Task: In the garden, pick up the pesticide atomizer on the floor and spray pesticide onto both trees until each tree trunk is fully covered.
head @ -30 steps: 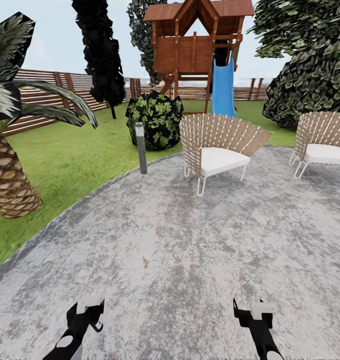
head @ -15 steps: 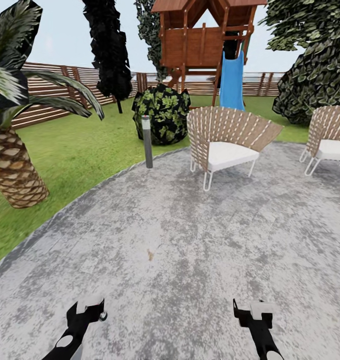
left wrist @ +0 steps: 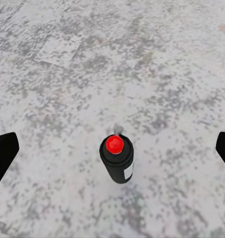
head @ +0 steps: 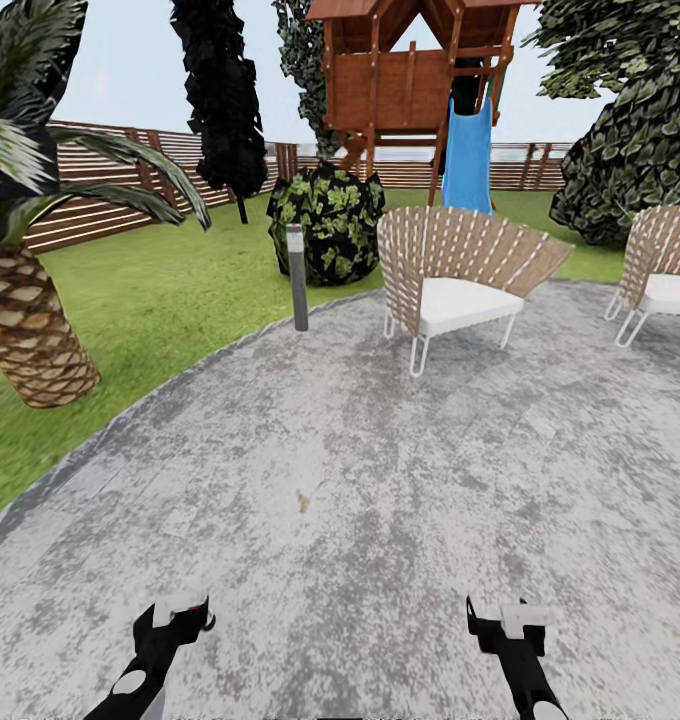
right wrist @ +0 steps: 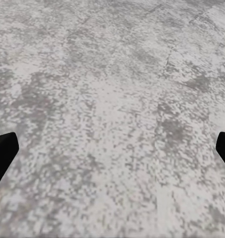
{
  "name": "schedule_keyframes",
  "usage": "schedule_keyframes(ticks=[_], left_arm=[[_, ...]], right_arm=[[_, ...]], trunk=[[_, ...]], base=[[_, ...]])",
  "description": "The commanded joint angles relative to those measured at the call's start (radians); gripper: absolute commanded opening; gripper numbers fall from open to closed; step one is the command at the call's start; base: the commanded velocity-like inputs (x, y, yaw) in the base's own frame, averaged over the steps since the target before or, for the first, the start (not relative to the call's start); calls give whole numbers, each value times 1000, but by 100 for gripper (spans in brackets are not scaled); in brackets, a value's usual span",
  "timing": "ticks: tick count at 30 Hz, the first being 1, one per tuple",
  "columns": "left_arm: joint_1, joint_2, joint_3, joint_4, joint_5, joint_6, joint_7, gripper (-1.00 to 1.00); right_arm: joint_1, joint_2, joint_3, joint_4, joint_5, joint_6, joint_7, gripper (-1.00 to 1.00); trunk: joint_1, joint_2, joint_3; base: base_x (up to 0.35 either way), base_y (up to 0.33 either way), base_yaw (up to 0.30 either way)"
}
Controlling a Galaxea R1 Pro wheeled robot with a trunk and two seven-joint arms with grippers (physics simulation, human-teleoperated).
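Left wrist view: an upright black canister with a red cap (left wrist: 117, 158), probably the atomizer, stands on mottled grey paving (left wrist: 142, 59), centred between the spread fingers of the left gripper (left wrist: 112, 153). The right gripper (right wrist: 112, 153), likewise spread, holds nothing.

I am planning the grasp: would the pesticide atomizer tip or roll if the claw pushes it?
The pesticide atomizer stands upright and narrow, so a push near its red top would probably tip it. Its body looks round, so it may then roll on the flat paving.
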Motion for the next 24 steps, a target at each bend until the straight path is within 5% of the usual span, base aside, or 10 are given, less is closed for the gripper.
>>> schedule_keyframes(ticks=[1, 24], left_arm=[[-1, 0, -2, 1, 7, -3, 0, 100], [-1, 0, -3, 3, 5, -3, 0, 100]], right_arm=[[0, 0, 1, 1, 5, -2, -5, 100], [0, 0, -2, -1, 5, -2, -5, 100]], trunk=[[4, -8, -4], [24, -33, -116]], base=[[0, 0, 0], [0, 0, 0]])
